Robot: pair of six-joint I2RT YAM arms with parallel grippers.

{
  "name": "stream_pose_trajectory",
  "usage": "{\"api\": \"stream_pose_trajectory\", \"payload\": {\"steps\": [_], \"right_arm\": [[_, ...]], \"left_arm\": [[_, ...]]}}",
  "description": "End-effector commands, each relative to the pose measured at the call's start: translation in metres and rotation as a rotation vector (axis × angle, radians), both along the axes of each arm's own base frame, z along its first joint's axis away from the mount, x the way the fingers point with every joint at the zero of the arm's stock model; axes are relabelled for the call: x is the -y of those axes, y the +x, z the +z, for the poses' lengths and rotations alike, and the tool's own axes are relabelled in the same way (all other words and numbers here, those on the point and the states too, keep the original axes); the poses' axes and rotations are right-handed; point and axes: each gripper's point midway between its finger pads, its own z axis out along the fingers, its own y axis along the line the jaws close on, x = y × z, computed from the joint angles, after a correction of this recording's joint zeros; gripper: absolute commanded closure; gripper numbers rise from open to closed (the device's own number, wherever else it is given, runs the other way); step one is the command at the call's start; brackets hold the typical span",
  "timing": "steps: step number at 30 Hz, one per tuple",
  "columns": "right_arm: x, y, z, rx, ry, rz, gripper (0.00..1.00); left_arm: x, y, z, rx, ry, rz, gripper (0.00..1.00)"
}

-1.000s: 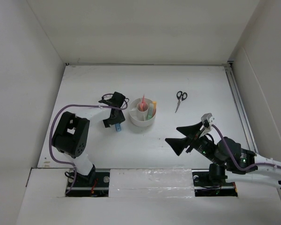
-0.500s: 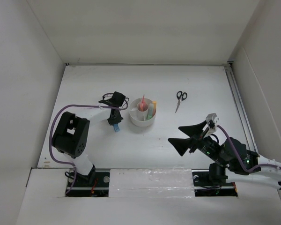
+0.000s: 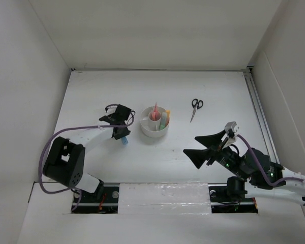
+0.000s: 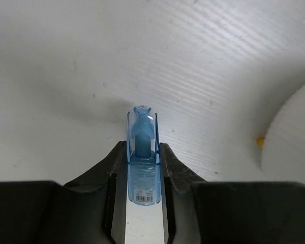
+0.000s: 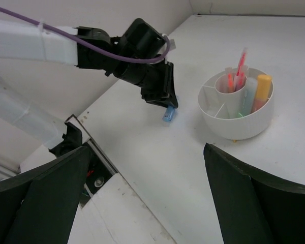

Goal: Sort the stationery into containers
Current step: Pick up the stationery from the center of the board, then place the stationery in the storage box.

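My left gripper [image 3: 121, 133] is shut on a short blue marker [image 3: 124, 141], held low over the table just left of the round white organizer [image 3: 153, 133]. In the left wrist view the marker [image 4: 142, 162] sits between both fingers [image 4: 112, 173], and the organizer's wall [image 4: 295, 137] is at the right. Pink pens [image 5: 239, 71] stand in the centre cup. An orange-yellow marker [image 5: 262, 91] and a green marker [image 5: 242, 108] are in outer compartments. Black-handled scissors [image 3: 195, 108] lie right of the organizer. My right gripper [image 3: 204, 146] is open and empty, raised at the front right.
White walls enclose the table on the left, back and right. A small orange speck [image 4: 260, 142] lies at the organizer's foot. The left arm's purple cable [image 5: 51, 38] arcs over the table's left side.
The left arm's elbow has swung down and left, and its gripper with the blue marker has shifted slightly left. The right gripper has drifted a little to the right.
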Motion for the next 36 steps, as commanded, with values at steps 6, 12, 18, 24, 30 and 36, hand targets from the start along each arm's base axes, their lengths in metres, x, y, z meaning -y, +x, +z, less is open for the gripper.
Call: {"api": "stream_pose_trajectory", "payload": {"steps": [6, 12, 18, 24, 30, 36], "right_arm": [[-0.004, -0.001, 0.017, -0.002, 0.013, 0.003, 0.01], [-0.002, 0.006, 0.018, -0.004, 0.016, -0.037, 0.01], [0.007, 0.017, 0.024, -0.009, 0.018, -0.122, 0.01], [0.01, 0.025, 0.036, -0.012, 0.026, -0.174, 0.01], [0.01, 0.026, 0.036, -0.02, 0.024, -0.185, 0.01], [0.01, 0.026, 0.032, -0.035, 0.017, -0.184, 0.01]], "left_arm": [[-0.007, 0.004, 0.06, 0.222, -0.031, 0.061, 1.0], [-0.008, 0.013, 0.1, 0.374, -0.089, 0.082, 1.0], [0.007, 0.038, 0.193, 0.672, -0.238, 0.047, 1.0], [0.034, 0.068, 0.26, 0.853, -0.327, -0.04, 1.0], [0.061, 0.088, 0.266, 0.899, -0.369, -0.147, 1.0], [0.074, 0.095, 0.259, 0.954, -0.381, -0.225, 1.0]]}}
